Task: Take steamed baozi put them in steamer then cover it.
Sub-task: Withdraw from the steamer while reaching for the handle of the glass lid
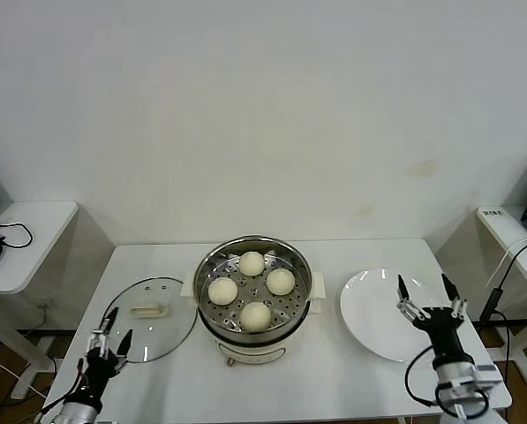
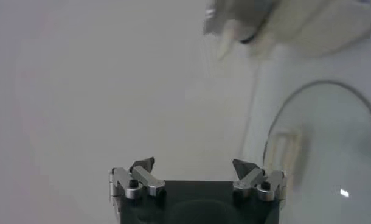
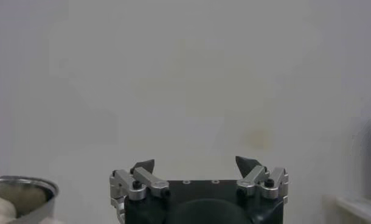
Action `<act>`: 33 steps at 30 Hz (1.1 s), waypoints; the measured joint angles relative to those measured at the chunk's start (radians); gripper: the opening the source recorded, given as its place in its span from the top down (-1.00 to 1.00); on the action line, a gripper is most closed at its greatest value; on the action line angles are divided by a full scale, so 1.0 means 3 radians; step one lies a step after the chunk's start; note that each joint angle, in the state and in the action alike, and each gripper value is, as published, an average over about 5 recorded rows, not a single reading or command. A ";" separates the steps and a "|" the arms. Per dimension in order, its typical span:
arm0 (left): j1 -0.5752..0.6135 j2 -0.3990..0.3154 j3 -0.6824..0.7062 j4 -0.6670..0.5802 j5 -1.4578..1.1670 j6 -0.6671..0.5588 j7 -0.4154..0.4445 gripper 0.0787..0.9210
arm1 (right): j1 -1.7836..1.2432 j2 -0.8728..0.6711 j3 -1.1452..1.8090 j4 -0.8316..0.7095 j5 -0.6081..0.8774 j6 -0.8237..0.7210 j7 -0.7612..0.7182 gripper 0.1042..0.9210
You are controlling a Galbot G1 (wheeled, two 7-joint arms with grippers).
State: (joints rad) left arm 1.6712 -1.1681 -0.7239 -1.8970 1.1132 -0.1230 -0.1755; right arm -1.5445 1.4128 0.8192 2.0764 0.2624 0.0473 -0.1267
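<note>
I see all four smooth round cream-white steamed baozi (image 1: 252, 262) already sitting in the round shiny stainless-steel steamer basket (image 1: 208, 265) on its cream-white electric pot base, mid tabletop (image 1: 334, 371); one toward the back, one on each side, one at the front, apart from each other on the perforated floor. So I judge the loading step done and the covering step in hand.

The round clear glass cover with metal rim and cream-white bar handle (image 1: 150, 310) lies flat on the tabletop just to the left of the steamer, handle up, not yet lifted. The flat white round plate (image 1: 369, 309) on the right side holds nothing.

My left claw (image 1: 109, 329) hovers at the near-left edge of the cover, fingers spread, gripping nothing; the left wrist view shows both fingertips parted with the cover's rim and bar handle off to one side of them. My right claw (image 1: 429, 297) hangs above the near-right part of the plate, fingers also spread and pinching nothing; the right wrist view shows only the steamer rim far off.

Next move as I judge it: swing the left claw over the bar handle, line the fingers across its narrow side, descend, pinch, lift level, carry the cover over the steamer and seat its rim evenly. The glass looks slippery, and a tilted cover could knock a bun. The right arm can stay where it is
</note>
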 measured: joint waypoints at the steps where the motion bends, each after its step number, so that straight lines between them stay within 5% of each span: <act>1: -0.0031 0.0011 0.0032 0.0035 0.0059 -0.0009 -0.0003 -0.77 | -0.0037 0.0021 0.0022 0.0024 0.0002 -0.0009 0.0003 -0.76; 33: -0.1270 0.0310 0.0574 0.1364 0.0398 -0.0085 0.0064 -0.77 | -0.0633 0.0400 0.0155 0.0405 -0.0081 -0.0096 0.0043 -0.76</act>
State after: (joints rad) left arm 1.2903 -1.0753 -0.5518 -1.4878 1.2325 -0.1485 -0.1563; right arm -1.7344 1.5326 0.8657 2.1980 0.2381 0.0184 -0.1139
